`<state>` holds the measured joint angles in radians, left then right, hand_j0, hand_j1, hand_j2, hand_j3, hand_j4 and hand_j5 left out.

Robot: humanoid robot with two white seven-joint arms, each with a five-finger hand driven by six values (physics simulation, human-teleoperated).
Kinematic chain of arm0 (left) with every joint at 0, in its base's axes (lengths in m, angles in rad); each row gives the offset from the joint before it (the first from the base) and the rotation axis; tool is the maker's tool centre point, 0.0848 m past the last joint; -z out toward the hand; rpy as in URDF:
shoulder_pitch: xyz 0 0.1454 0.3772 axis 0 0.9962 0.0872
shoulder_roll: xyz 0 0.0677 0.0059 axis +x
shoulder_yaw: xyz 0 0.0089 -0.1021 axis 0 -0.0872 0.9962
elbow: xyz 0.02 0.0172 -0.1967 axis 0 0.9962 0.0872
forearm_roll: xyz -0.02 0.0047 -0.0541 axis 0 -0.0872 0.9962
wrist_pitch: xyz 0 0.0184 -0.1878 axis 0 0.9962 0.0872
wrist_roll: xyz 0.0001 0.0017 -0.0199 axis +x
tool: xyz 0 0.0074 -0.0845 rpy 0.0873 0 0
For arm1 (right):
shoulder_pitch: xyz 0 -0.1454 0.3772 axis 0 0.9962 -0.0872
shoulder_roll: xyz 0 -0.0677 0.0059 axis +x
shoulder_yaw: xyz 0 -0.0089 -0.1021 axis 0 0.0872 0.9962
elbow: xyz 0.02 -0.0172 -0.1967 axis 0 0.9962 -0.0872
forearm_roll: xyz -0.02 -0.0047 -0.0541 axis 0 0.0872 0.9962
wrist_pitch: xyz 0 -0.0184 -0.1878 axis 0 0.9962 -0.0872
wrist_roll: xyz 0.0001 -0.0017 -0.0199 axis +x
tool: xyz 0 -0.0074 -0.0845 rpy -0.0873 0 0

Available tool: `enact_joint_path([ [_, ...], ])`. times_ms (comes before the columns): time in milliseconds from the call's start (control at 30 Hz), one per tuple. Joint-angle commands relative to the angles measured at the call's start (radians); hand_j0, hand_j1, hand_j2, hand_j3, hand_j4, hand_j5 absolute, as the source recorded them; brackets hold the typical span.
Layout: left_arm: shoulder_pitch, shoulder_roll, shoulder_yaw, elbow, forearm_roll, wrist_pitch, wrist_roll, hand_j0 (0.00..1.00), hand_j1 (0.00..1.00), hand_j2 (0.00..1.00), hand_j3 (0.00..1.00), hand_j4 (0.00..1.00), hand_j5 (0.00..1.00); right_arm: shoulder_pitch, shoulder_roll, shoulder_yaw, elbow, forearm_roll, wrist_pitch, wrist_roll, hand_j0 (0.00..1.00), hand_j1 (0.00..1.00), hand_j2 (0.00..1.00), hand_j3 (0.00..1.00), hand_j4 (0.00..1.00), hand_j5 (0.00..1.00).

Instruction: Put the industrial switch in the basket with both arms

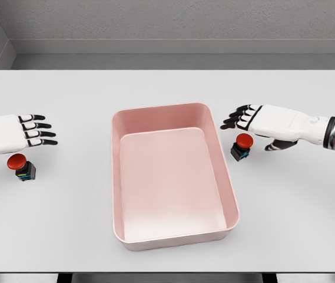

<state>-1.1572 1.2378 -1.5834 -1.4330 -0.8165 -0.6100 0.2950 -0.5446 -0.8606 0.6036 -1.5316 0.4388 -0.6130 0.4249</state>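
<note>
Left hand: the left hand (15, 133) is at the left edge of the frame, flat, with its fingers stretched out straight and side by side. It holds nothing.
Right hand: the right hand (265, 122) is at the right of the frame, fingers stretched out and pointing at the basket. It holds nothing too.
Left switch: the left switch (22, 166) sits on the table (167, 82) just under the left hand, at the left middle of the frame, well apart from the basket.
Right switch: the right switch (241, 146) sits just beside the basket's right wall, right below the right hand.
Basket: the pink basket (173, 110) is in the middle of the frame. Nothing is in it.
Step now: I think each hand is getting ready to reach down for its own switch. Nothing is picked up yet.
How to do it well: go down slowly, curl the fingers around the little dark box, not only the round red top, which could slip. Lift it over the wall before letting go.
Shapes and feel: each switch has a round, smooth red cap on a small dark blocky base. The basket is a smooth tray with round corners and low walls. The table is flat, plain and pale.
</note>
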Motion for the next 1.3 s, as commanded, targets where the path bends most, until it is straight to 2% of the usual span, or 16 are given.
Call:
enact_joint_path([
  [0, 0.002, 0.000, 0.000, 0.000, 0.013, -0.001, 0.000, 1.00, 1.00, 1.00, 1.00, 1.00, 1.00, 0.000, 0.008, -0.001, 0.007, 0.000, 0.002, -0.002, 0.97, 0.97, 0.97, 0.97, 0.97, 0.97],
  [333, 0.031, 0.037, -0.003, 0.013, 0.011, -0.001, 0.000, 1.00, 1.00, 1.00, 1.00, 1.00, 1.00, -0.006, 0.044, -0.001, 0.030, 0.021, 0.002, 0.002, 0.94, 0.94, 0.94, 0.94, 0.94, 0.94],
  [400, 0.037, 0.035, -0.032, 0.013, 0.011, -0.001, 0.000, 1.00, 1.00, 1.00, 1.00, 1.00, 1.00, -0.005, 0.064, 0.001, 0.045, 0.047, 0.002, 0.000, 0.94, 0.94, 0.94, 0.94, 0.94, 0.94],
  [533, 0.037, 0.034, -0.032, 0.003, 0.011, -0.001, 0.001, 1.00, 1.00, 1.00, 1.00, 1.00, 1.00, -0.005, 0.064, 0.001, 0.062, 0.049, 0.002, 0.000, 0.94, 0.94, 0.94, 0.94, 0.94, 0.94],
  [1267, 0.044, 0.035, -0.033, -0.033, 0.011, -0.001, 0.003, 1.00, 1.00, 1.00, 1.00, 1.00, 1.00, 0.005, 0.060, -0.001, 0.054, 0.054, 0.002, 0.023, 0.94, 0.94, 0.94, 0.94, 0.94, 0.94],
])
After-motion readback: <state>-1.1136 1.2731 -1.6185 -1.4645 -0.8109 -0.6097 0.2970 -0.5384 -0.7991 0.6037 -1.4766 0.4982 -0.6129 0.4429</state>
